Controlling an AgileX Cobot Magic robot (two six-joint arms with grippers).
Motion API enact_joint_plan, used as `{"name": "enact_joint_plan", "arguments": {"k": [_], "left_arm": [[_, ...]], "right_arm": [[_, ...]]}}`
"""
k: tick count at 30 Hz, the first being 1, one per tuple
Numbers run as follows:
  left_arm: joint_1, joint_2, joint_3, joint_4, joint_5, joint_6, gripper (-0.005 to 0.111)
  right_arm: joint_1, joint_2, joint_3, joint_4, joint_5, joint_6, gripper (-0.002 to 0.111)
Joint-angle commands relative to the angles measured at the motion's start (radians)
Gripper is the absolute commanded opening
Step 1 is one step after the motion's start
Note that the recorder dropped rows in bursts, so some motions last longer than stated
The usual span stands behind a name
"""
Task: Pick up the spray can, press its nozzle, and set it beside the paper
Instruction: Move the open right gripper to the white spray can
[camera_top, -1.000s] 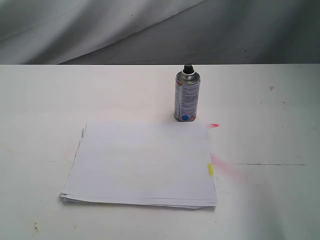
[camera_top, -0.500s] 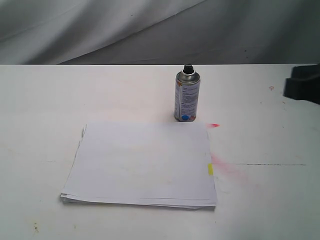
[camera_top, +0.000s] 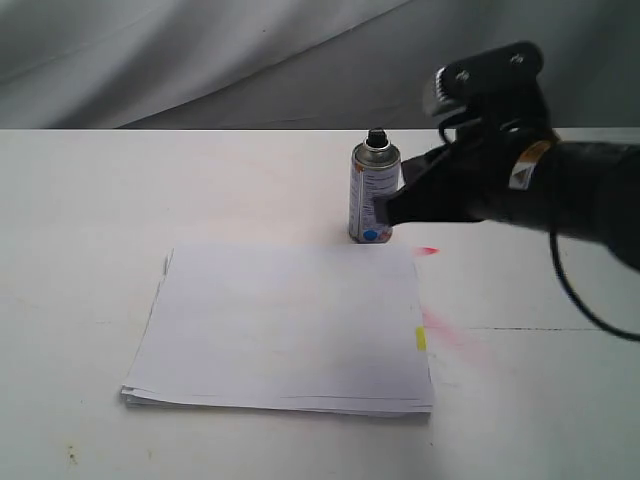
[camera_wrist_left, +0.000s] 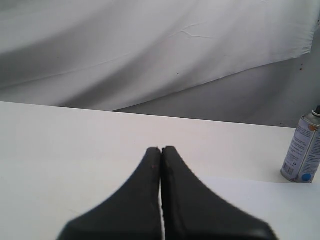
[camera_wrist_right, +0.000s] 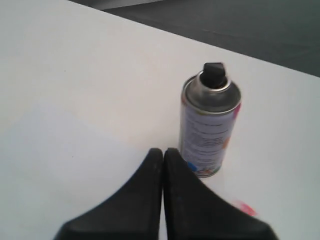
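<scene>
I am hovering my right gripper (camera_top: 388, 212) just beside the upright spray can (camera_top: 371, 190), upper centre, jaws pressing together, as on my left gripper (camera_wrist_left: 161, 149).

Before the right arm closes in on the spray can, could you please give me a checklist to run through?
1. Spray can upright on the table: ok.
2. Nozzle uncovered on top: ok.
3. Right end effector open for the grasp: not ok, shut.
4. Right end effector off the can's side: cannot tell, they overlap in both views.
5. Left end effector away from the can: ok, shut.
6. Paper lying flat: ok.
</scene>
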Motion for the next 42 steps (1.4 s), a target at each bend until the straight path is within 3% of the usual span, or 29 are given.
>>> {"name": "enact_joint_plan", "arguments": {"k": [1,18,27,30,37,42], "left_arm": [[-0.004,-0.007,0.005,0.002,0.000,-0.002,0.000],[-0.004,-0.007,0.005,0.002,0.000,-0.002,0.000],[-0.004,-0.007,0.005,0.002,0.000,-0.002,0.000],[-0.004,-0.007,0.005,0.002,0.000,-0.002,0.000],[-0.004,-0.007,0.005,0.002,0.000,-0.002,0.000],[-0.004,-0.007,0.005,0.002,0.000,-0.002,0.000]], "right_arm": [[0.044,0.099,0.103,-0.002,-0.265,0.052,0.000],[0.054,0.526,0.172,0.129,-0.950,0.065,0.000],[0.054,0.545,0.172,0.167,-0.997,0.056,0.002],[0.054,0.545,0.172,0.166,-0.990,0.056,0.015],[0.054,0.545,0.172,0.206,-0.934,0.057,0.070],[0.054,0.545,0.172,0.206,-0.932,0.057,0.081]]}}
